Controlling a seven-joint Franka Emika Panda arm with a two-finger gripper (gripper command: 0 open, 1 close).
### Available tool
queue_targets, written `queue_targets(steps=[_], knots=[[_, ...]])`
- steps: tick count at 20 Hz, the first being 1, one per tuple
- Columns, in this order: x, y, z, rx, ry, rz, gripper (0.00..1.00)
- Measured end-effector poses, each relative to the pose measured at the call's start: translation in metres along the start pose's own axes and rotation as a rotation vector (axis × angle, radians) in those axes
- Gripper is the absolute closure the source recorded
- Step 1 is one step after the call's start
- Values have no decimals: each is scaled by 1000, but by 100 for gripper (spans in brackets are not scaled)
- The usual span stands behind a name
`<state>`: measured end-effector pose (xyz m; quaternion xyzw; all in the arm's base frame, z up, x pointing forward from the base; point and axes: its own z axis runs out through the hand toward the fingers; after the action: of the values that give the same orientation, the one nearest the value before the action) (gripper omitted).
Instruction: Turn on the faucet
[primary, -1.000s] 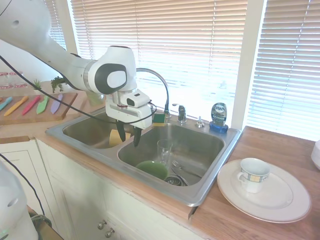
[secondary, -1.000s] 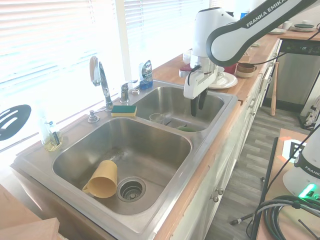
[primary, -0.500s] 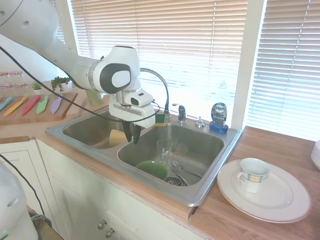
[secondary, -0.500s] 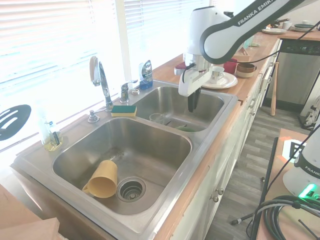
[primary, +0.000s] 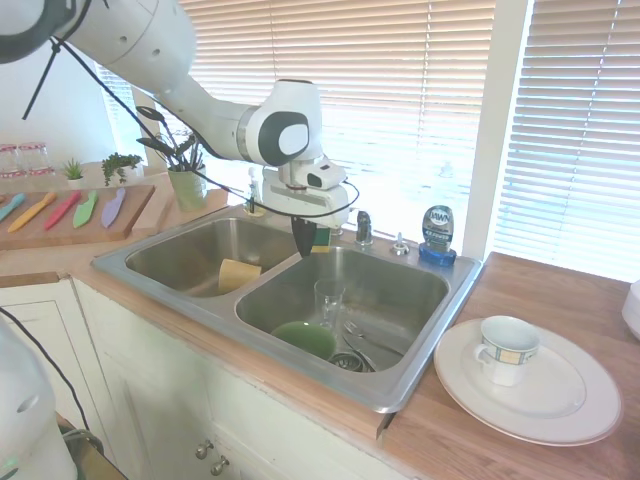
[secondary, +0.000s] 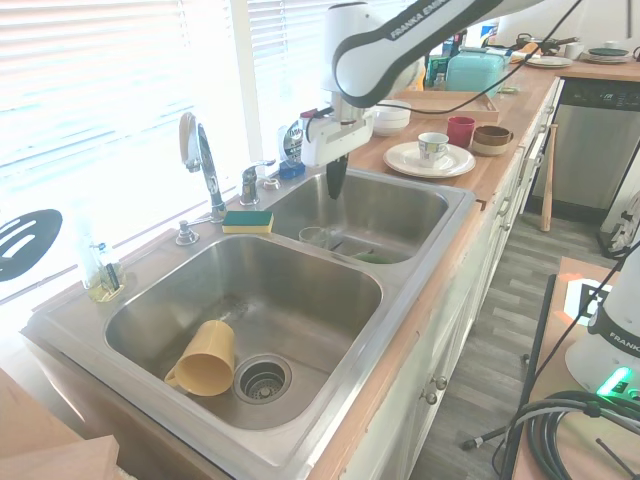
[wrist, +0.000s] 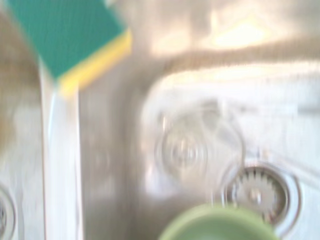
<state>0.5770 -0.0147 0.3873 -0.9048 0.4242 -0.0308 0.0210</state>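
Second exterior view: the gripper (secondary: 336, 186) looks closed and empty above the sink (secondary: 455, 215), near the faucet (secondary: 200, 150). Approach its lever handle (secondary: 250, 181) squarely, then nudge it gently.

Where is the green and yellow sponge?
The sponge lies on the sink's back rim, between the two basins, beside the faucet.

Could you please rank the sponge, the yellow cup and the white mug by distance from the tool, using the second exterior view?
1. Sponge, on the divider by the tool.
2. White mug, on the counter plate beyond.
3. Yellow cup, in the other basin.
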Motion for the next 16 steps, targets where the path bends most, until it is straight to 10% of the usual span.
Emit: queue_targets(steps=[16], knots=[[77,-102,17,7,14,-31,100]])
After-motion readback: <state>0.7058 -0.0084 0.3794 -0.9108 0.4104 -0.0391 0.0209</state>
